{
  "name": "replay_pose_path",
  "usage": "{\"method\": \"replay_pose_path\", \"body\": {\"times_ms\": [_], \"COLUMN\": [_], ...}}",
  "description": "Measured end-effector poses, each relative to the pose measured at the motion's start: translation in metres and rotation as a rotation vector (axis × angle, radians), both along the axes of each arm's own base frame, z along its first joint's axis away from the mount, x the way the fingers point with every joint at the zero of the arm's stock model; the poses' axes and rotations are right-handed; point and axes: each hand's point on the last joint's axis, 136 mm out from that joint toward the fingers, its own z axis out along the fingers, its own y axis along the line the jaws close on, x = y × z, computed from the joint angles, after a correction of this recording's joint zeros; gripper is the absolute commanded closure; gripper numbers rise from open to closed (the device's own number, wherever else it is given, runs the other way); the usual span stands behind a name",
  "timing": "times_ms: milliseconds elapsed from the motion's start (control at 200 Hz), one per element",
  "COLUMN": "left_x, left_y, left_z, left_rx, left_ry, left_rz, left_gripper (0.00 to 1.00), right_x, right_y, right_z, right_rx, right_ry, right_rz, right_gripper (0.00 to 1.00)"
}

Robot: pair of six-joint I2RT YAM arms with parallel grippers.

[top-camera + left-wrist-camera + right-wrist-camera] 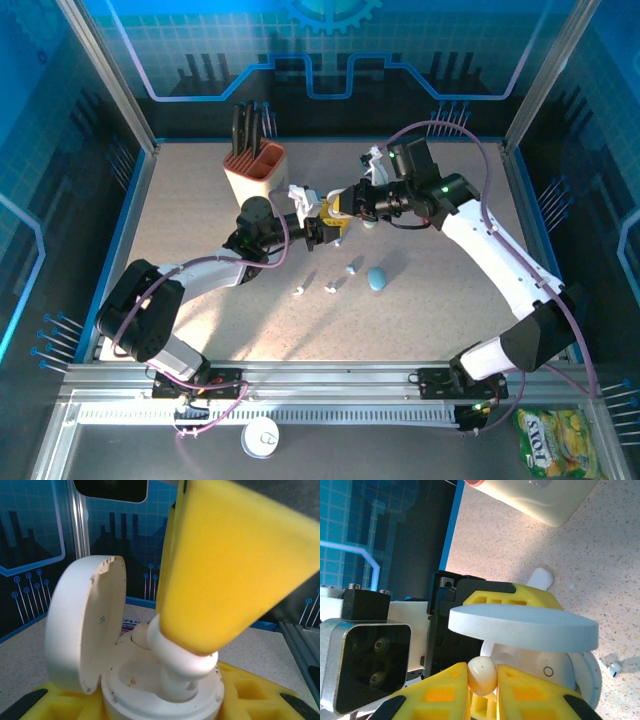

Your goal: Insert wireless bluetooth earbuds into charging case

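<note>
The white round charging case (165, 692) sits between the yellow fingers (250, 692) of my left gripper (318, 230), which is shut on its base. Its lid (85, 625) stands open to the left. My right gripper (481, 682) is shut on a white earbud (481, 674). In the left wrist view this earbud (182, 662) hangs under a yellow finger (235, 565) of the right gripper, and its stem reaches down into a well of the case. Both grippers meet above the table's middle, the right gripper (345, 212) just right of the left. Three loose earbuds (330, 287) lie on the table in front of them.
A pale blue oval case (377, 279) lies right of the loose buds. A beige holder with black handles (254, 167) stands at the back left. One loose bud (612, 668) lies beside the held case. Blue printed panels stand round the table's back and sides; a snack bag (558, 440) lies outside.
</note>
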Motion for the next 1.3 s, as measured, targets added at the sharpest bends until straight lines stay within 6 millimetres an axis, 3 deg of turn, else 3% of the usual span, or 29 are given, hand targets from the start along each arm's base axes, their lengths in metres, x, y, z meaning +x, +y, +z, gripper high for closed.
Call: {"method": "replay_pose_path", "body": {"times_ms": [345,655,890,1126,1301], "left_x": [0.001,0.002,0.001,-0.004,-0.007], "left_y": [0.000,0.000,0.002,0.005,0.008], "left_z": [-0.004,-0.005,-0.004,-0.009,-0.009], "left_rx": [0.010,0.011,0.015,0.078,0.112], "left_ry": [0.020,0.025,0.002,-0.026,-0.039], "left_rz": [0.008,0.014,0.020,0.025,0.032], "left_gripper": [0.68,0.68,0.67,0.67,0.67], "right_x": [0.002,0.000,-0.002,0.023,0.046], "right_y": [-0.006,-0.008,-0.016,-0.010,-0.003], "right_z": [-0.009,-0.004,0.019,0.049,0.032], "right_rx": [-0.041,-0.040,-0.013,-0.011,-0.079], "right_ry": [0.019,0.007,-0.056,-0.134,-0.108], "right_rz": [-0.043,-0.041,-0.040,-0.035,-0.025], "right_gripper": [0.68,0.59,0.70,0.72,0.72]}}
